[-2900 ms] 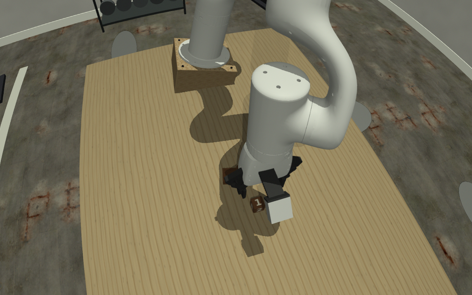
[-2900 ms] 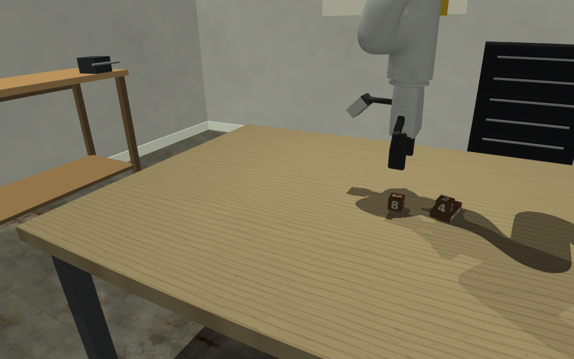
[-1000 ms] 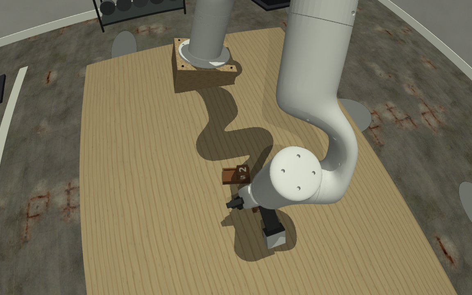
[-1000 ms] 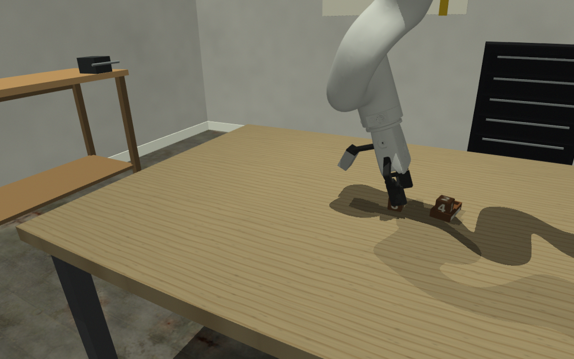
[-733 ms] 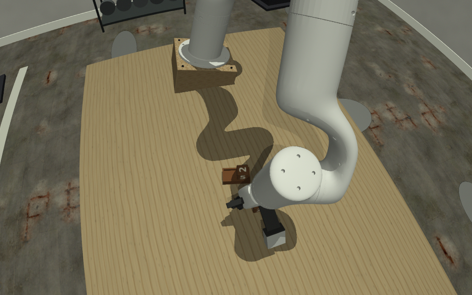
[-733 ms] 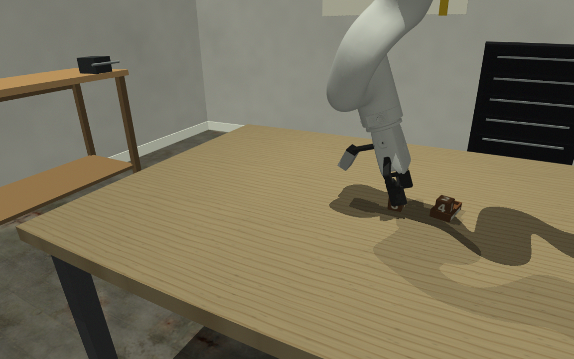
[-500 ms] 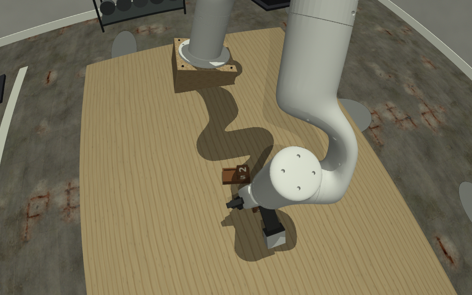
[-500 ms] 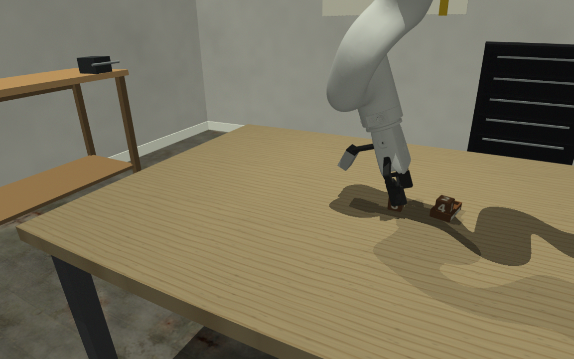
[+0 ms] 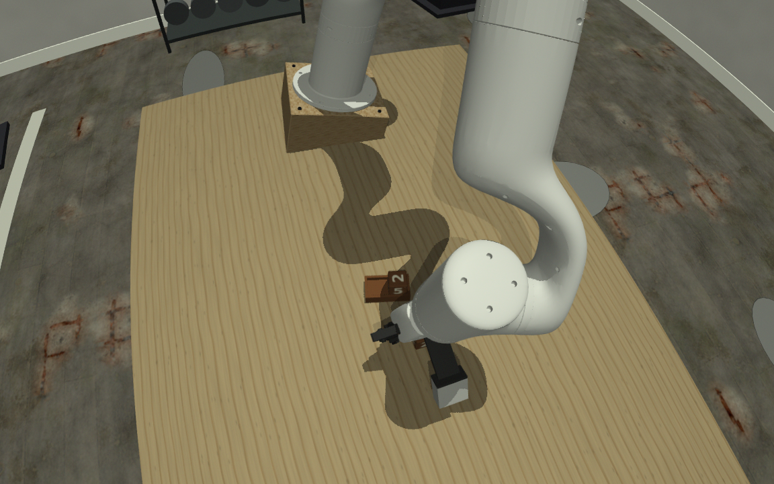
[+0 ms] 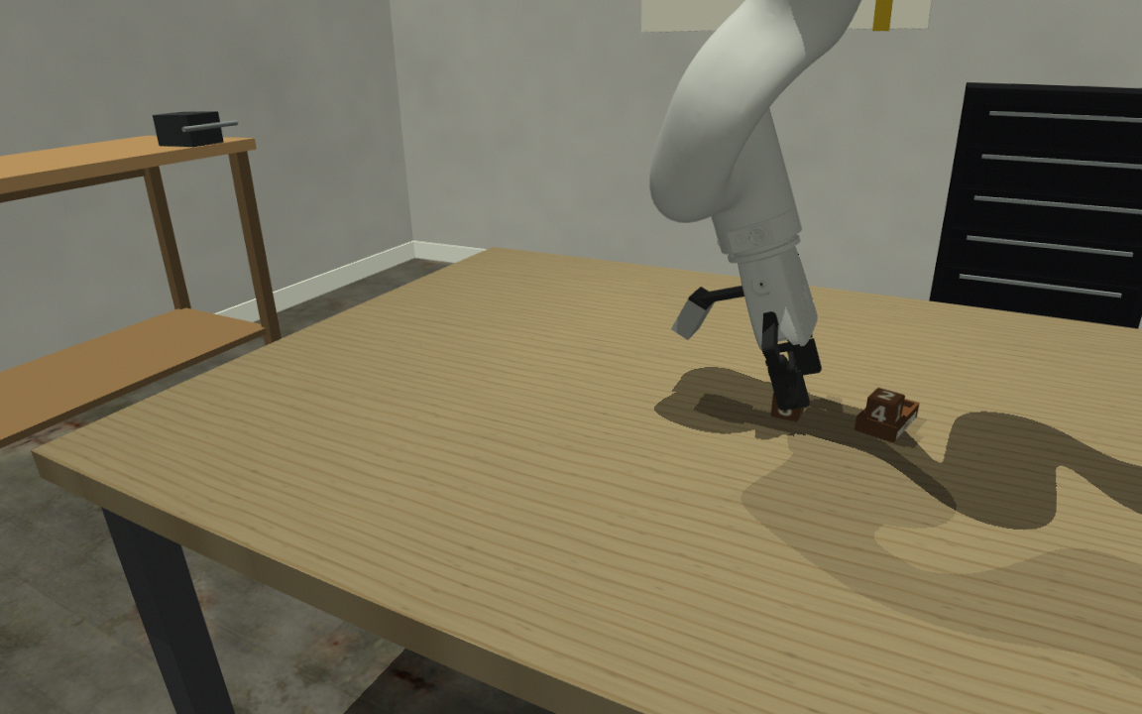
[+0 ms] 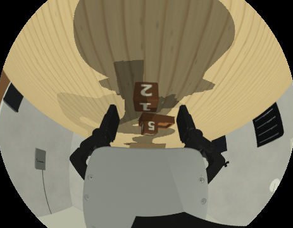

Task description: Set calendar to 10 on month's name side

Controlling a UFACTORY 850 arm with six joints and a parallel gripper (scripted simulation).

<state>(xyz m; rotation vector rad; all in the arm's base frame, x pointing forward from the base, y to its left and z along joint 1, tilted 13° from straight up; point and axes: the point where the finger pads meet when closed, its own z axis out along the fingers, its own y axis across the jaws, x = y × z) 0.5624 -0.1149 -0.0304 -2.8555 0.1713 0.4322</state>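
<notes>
Looking down from the top view, the tool is mostly hidden under the white wrist, with only one dark finger showing; toward the arm's base from it, close by, sits the tray on the worktop, holding one cube that shows a 2 on top and a 5 on its side. From the exterior view, the tool hangs tilted over a second cube standing loose on the worktop, its fingers low around it, while the tray cube shows a 4. Through the wrist view, the fingers stand wide apart and hold nothing; the loose cube lies ahead between them, showing a 2 and a 1, and the tray appears nearer the tool.
</notes>
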